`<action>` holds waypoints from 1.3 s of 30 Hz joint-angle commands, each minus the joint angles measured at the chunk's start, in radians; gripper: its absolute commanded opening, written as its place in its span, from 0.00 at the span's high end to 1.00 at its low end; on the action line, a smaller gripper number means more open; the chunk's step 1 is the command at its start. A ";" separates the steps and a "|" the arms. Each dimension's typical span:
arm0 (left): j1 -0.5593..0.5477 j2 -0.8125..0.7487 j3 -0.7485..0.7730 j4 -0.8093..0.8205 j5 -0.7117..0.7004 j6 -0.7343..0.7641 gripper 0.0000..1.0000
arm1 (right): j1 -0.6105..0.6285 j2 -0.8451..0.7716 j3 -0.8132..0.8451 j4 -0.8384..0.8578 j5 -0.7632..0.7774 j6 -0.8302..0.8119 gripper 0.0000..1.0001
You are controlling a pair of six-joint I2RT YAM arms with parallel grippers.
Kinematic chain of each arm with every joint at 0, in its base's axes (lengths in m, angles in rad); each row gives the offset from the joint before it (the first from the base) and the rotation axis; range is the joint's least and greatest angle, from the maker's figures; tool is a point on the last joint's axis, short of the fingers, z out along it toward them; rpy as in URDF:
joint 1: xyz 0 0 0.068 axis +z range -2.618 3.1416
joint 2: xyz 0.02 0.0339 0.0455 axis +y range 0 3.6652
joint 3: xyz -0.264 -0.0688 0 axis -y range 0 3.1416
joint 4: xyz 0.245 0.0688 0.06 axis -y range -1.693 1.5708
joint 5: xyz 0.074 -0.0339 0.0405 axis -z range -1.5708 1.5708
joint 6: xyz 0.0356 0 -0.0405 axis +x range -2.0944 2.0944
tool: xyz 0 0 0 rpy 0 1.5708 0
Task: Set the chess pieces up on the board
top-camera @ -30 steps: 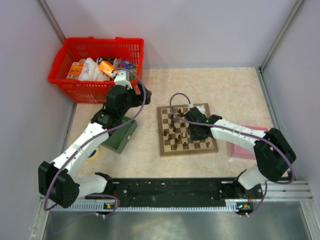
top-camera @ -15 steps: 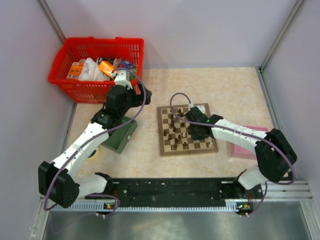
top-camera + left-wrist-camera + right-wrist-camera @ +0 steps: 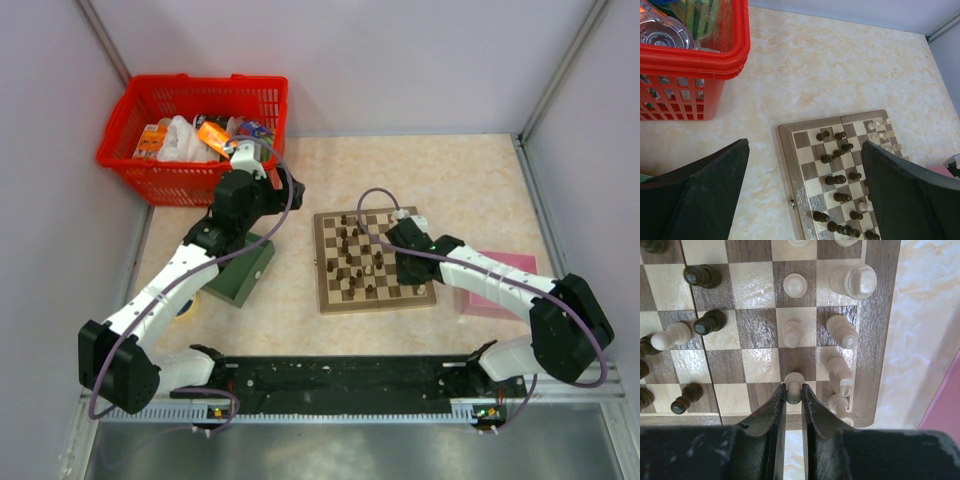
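Note:
The wooden chessboard [image 3: 334, 298] lies mid-table with dark pieces [image 3: 348, 262] spread over its left and middle squares and cream pieces [image 3: 842, 331] along its right edge. My right gripper [image 3: 793, 394] is shut on a cream pawn [image 3: 794, 385] over the board's near right squares; it also shows in the top view [image 3: 403, 262]. My left gripper [image 3: 285, 190] hangs open and empty above the table left of the board. The left wrist view shows the board [image 3: 790, 165] and dark pieces [image 3: 836, 179] below between its fingers [image 3: 705, 185].
A red basket [image 3: 195, 120] of packets stands at the back left. A green tray [image 3: 240, 272] lies under the left arm. A pink box [image 3: 495, 290] lies right of the board, under the right arm. Grey walls close in the table.
My right gripper has moved a little further right over the board and closed on the cream pawn. The left arm has barely moved.

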 commanded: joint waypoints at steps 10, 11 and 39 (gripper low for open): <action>0.007 0.003 0.009 0.046 0.009 -0.012 0.01 | -0.028 0.009 0.004 0.063 0.026 -0.019 0.86; 0.008 0.005 0.009 0.046 0.007 -0.012 0.01 | -0.028 0.014 0.004 0.065 0.026 -0.021 0.86; 0.013 0.003 -0.002 0.060 0.013 -0.014 0.01 | 0.064 0.081 0.271 0.016 -0.078 -0.090 0.59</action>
